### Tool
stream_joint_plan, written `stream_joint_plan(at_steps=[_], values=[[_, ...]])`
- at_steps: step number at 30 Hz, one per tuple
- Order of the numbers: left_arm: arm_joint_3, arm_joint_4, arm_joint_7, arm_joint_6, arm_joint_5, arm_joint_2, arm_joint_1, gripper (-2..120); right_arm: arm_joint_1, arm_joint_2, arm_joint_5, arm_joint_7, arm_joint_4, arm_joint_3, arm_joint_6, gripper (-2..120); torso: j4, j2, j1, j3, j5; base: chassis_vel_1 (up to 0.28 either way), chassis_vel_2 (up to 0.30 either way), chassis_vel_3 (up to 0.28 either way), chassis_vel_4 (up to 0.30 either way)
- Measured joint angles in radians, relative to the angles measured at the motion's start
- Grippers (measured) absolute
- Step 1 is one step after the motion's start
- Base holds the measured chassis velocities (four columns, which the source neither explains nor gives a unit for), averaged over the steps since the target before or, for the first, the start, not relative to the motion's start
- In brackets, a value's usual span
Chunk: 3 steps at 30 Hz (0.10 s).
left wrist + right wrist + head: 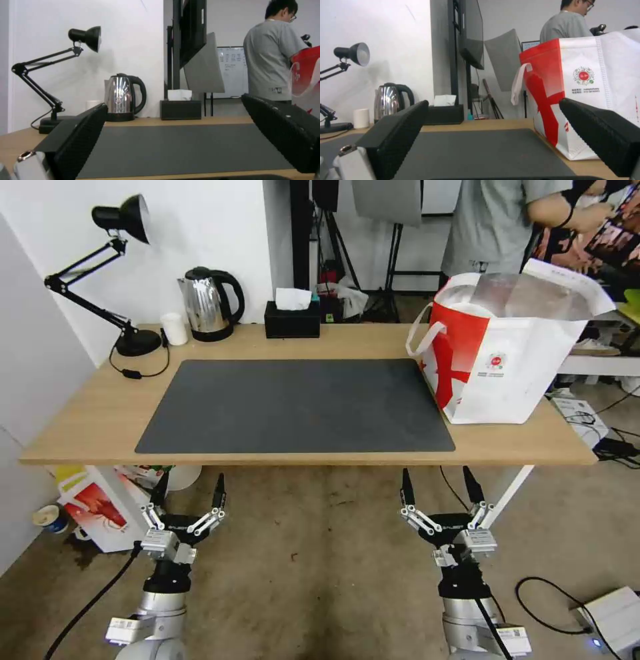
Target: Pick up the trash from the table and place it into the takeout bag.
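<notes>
Head view: one takeout bag point(507, 357) stands at the table's point(100, 413) 2 o'clock corner beside one grey mat point(297, 407); two grippers, left gripper point(189, 490) and right gripper point(439, 487), hang wide below the near edge, empty.

Left wrist view: one kettle point(124, 100), one lamp point(50, 75).

Right wrist view: the bag touches the mat's edge.

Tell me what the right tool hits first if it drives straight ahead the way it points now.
Probably the takeout bag. The right tool sits open before the table's near edge, and its wrist view looks low across the dark mat with the bag filling the right side of its path. Depth is unclear; it might skim past.
</notes>
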Motion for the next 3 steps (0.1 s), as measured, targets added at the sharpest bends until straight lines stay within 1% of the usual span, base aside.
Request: stream_joint_plan(at_steps=[3], values=[[0.0,0.0,0.0,0.0,0.0,0.0,0.0,100,0.0,0.0,0.0,0.0,0.0,0.0,0.0,100,0.0,0.0,0.0,0.0,0.0,0.0,0.0,0.0,0.0]])
